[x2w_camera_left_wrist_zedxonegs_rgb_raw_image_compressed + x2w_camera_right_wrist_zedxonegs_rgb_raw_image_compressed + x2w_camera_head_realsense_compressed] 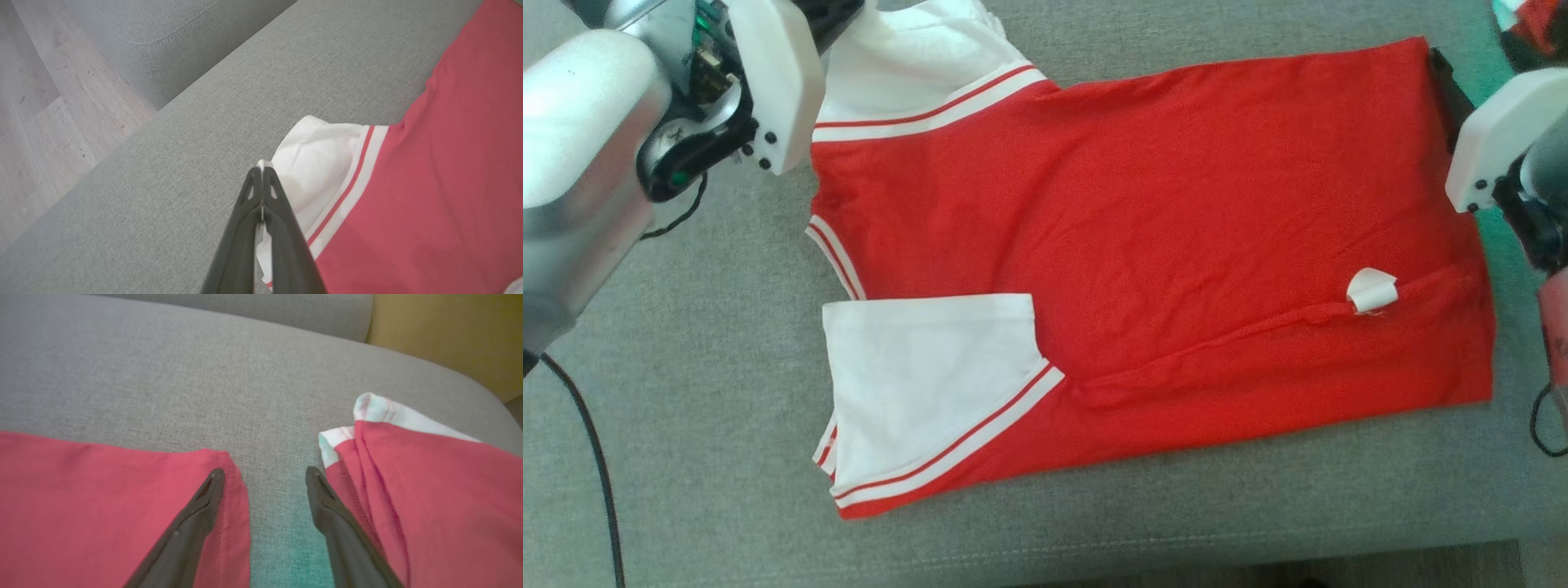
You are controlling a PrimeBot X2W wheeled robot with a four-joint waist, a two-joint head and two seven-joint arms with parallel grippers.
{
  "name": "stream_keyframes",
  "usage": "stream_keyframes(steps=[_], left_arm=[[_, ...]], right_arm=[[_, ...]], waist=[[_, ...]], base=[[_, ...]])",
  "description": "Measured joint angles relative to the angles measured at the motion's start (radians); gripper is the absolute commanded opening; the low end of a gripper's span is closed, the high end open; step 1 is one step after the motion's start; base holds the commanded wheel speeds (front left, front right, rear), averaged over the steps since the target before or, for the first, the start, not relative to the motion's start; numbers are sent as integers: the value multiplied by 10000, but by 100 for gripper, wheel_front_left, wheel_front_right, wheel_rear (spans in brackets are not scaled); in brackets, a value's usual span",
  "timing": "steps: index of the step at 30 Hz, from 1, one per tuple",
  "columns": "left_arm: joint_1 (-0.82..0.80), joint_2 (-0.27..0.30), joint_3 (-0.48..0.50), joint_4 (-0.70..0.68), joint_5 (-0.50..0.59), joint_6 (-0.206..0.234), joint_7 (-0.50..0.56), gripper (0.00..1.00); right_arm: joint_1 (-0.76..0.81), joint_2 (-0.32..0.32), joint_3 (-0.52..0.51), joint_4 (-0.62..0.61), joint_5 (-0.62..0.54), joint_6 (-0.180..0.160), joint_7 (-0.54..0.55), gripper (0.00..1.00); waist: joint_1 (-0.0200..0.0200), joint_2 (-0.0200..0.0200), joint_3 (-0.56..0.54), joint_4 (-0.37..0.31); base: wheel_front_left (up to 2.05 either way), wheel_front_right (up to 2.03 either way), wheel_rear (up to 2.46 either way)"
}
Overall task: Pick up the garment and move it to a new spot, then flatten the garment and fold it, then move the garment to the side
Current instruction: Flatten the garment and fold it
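Evidently, the red fabric T-shirt with white, red-striped sleeves (1143, 245) was found spread flat on the grey woven sofa cushion (686, 408). Its near white sleeve (923, 384) was folded in over the body. The left gripper (261, 173) was seen clenched on the edge of the far white sleeve (314, 163), with a sliver of white cloth pinched between its fingers. The right gripper (265, 473) was found spread wide over the shirt's red hem corner, with nothing held. A bunched red-and-white cloth (429, 490) was noted just beside it.
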Motion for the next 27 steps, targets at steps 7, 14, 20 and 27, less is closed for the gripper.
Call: stream_keyframes(steps=[7, 14, 20, 27], left_arm=[[0, 174, -98, -384, 0, 0, 13, 0], [0, 217, -155, -422, 0, 0, 13, 0], [0, 217, -197, -382, -2, 0, -90, 0], [1, 249, -174, -100, 265, 17, -1198, 0]], right_arm=[[-1017, -132, 907, 1473, -40, 0, 523, 100], [-1540, -228, 2063, 1845, 593, 0, 821, 13], [-1610, -437, 2508, 1918, 1062, 0, 871, 0], [-1617, -706, 2483, 1845, 1114, 0, 316, 0]], waist=[[0, 0, 169, 135], [0, 0, 102, 144], [0, 0, 60, 182], [0, 0, -1, 186]], base=[[0, 0, 0], [0, 0, 0], [0, 0, 0], [0, 0, 0]])
